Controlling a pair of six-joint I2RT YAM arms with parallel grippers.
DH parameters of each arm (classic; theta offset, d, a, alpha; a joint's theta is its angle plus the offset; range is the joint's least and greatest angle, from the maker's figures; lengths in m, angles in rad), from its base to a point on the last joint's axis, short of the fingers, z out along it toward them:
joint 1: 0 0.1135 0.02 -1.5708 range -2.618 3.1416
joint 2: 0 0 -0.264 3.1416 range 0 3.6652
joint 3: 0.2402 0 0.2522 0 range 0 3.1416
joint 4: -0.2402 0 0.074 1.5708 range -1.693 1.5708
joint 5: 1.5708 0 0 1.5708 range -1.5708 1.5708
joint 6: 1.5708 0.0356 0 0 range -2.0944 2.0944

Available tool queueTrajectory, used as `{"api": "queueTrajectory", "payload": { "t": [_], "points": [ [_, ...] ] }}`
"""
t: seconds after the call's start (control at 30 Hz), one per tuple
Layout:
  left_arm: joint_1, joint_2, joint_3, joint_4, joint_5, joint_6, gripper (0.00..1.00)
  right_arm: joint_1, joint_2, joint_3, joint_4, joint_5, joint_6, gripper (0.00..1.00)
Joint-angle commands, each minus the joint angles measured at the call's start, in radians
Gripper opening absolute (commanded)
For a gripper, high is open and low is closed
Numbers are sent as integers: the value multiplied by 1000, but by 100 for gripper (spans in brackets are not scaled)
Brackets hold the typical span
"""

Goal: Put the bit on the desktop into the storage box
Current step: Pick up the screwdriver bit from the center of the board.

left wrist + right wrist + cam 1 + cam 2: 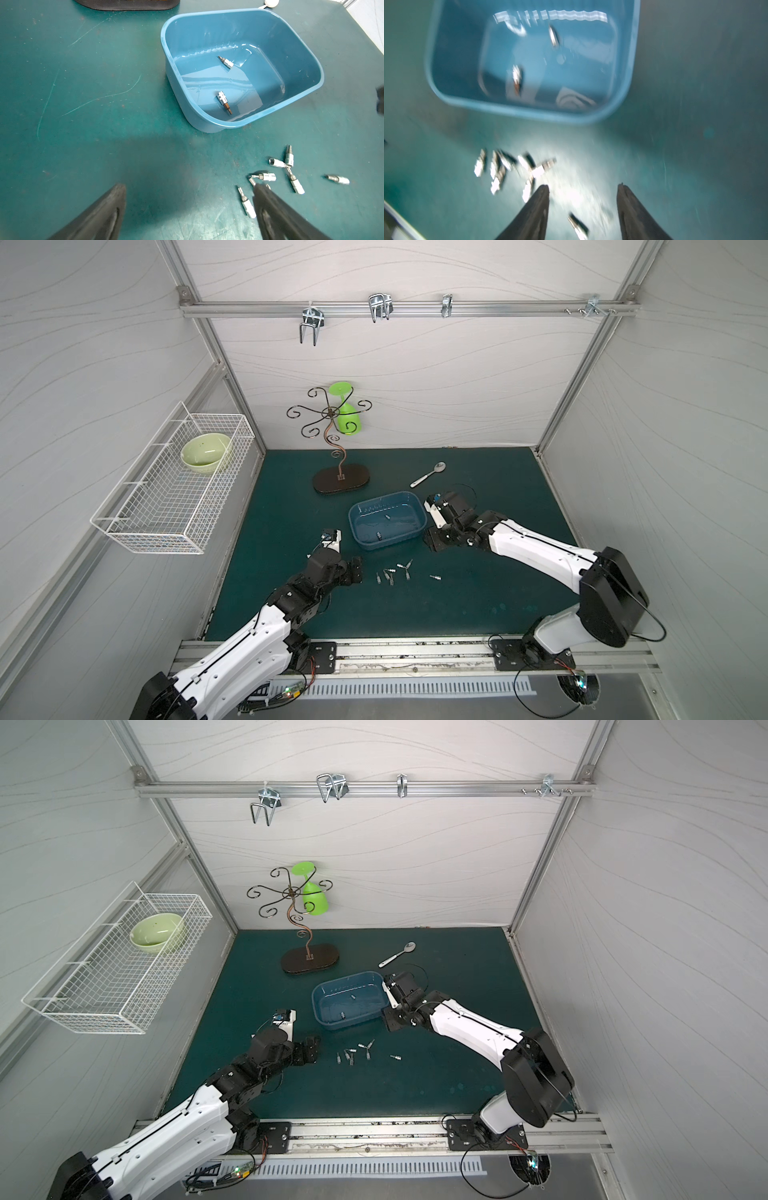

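Pale wavy-lined walls point(415, 364); aluminium rail point(249, 309)

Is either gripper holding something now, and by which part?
Nothing is held. The left gripper and the right gripper both stand open, gripping nothing; small silver metal bits lie loose on the flat dark teal desktop.

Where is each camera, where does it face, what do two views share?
Top view: high in front, looking down on the dark teal-green desktop; left arm, right arm.
Top view: same aim, same arms; translucent blue plastic storage box.
Left wrist: faces box and small silver bits; open left gripper.
Right wrist: blurred, faces box; open right gripper.
Shared: both wrist views show two bits inside the box.
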Motion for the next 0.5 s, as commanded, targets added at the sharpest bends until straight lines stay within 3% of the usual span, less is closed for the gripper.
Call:
{"api": "queueTrajectory", "payload": {
  "t": [0.0, 0.2, 0.47],
  "points": [
    [4, -2, 20, 42, 6, 6, 99, 0, -53, -47, -122, -34, -19, 57],
    [3, 3, 21, 42, 9, 6, 99, 54, -64, -87, -187, -73, -69, 58],
    [3, 4, 21, 43, 9, 5, 99, 180, 50, -53, -201, -18, -81, 57]
  ]
}}
